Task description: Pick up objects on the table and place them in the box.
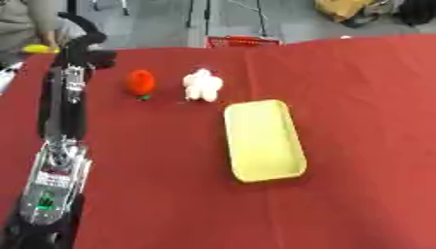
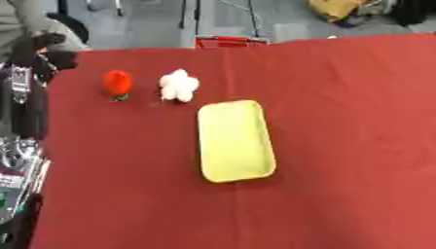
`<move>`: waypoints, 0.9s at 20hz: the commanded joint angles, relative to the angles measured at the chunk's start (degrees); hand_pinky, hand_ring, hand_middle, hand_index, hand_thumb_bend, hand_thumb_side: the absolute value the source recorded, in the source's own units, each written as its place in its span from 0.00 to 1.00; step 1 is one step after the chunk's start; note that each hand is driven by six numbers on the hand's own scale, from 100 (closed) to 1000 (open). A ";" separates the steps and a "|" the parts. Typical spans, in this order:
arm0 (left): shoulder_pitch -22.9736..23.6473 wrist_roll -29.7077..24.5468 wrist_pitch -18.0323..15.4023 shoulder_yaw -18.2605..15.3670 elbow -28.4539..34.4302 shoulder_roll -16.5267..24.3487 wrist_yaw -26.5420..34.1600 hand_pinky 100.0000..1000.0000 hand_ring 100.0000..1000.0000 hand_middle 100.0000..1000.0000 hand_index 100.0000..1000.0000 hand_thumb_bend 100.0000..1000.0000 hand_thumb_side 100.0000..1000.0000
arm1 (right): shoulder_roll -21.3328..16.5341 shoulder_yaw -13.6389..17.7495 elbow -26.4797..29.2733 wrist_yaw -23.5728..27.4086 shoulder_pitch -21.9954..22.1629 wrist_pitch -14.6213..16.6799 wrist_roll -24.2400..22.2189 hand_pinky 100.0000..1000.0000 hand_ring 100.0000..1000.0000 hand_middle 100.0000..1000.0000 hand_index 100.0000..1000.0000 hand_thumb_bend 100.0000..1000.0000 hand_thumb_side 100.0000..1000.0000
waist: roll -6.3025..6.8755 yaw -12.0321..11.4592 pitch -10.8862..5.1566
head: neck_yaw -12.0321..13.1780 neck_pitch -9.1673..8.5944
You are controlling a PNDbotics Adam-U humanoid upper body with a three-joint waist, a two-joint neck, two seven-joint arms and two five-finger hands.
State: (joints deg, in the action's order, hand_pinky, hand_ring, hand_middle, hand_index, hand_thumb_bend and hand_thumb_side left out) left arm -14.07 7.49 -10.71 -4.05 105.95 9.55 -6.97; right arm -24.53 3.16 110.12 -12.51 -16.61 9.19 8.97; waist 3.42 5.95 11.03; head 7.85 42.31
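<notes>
A shallow yellow tray [image 1: 264, 141] lies near the middle of the red-covered worktop [image 1: 357, 97], its long side running from far to near, and it holds nothing. At about eleven o'clock from the tray, a little apart from its far rim, sits a white fluffy toy [image 1: 203, 85]. Just beside that, at its nine o'clock and not touching it, stands a red-orange toy fruit [image 1: 141, 82] with a small green bit at its near end. Both rest on the cloth, outside the tray.

The robot's left arm [image 1: 60, 146] runs up the left side of the view, from the near corner toward the far edge. Its left hand [image 1: 85, 51] sits at about ten o'clock from the fruit, near the far left corner of the worktop, well apart from both toys. The hand reads only as a dark shape, so I cannot tell whether its fingers are spread or curled; nothing shows in it. The right hand shows in neither view.

Beyond the far edge of the worktop, at twelve o'clock, a red basket [image 1: 243, 41] stands on the floor.
</notes>
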 commanded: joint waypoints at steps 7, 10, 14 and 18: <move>-3.12 -1.10 2.09 0.80 -0.94 4.14 -2.61 0.65 0.64 0.71 0.76 0.46 0.90 | -0.93 0.25 0.78 0.27 -0.53 0.13 -0.29 0.67 0.66 0.80 0.92 0.30 0.70 | 0.16 0.24 -2.00 | 0.32 -0.14; -5.76 -2.18 4.60 1.81 -2.89 6.11 -5.78 0.65 0.64 0.71 0.79 0.47 0.87 | -0.94 0.20 0.72 0.34 -0.57 0.13 -0.34 0.67 0.66 0.80 0.92 0.30 0.70 | 0.19 0.43 -2.24 | 0.35 -0.23; -10.64 -5.08 9.01 3.66 -6.18 8.67 -14.97 0.65 0.65 0.73 0.82 0.49 0.84 | -0.95 -0.02 0.62 0.52 -0.58 0.19 -0.58 0.67 0.66 0.80 0.92 0.30 0.70 | 0.20 0.69 -2.62 | 0.56 -0.24; -14.73 -8.31 11.48 5.21 -9.07 9.79 -24.29 0.66 0.67 0.74 0.83 0.50 0.83 | -0.97 -0.16 0.55 0.67 -0.56 0.24 -0.75 0.67 0.66 0.80 0.92 0.30 0.70 | 0.21 0.91 -2.89 | 0.59 -0.26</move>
State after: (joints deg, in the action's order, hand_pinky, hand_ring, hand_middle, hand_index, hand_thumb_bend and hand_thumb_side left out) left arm -27.77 0.01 0.04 0.95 97.02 17.62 -28.56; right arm -24.53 2.81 110.10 -12.15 -16.61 9.30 8.38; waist 3.42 6.81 9.93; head 8.32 42.30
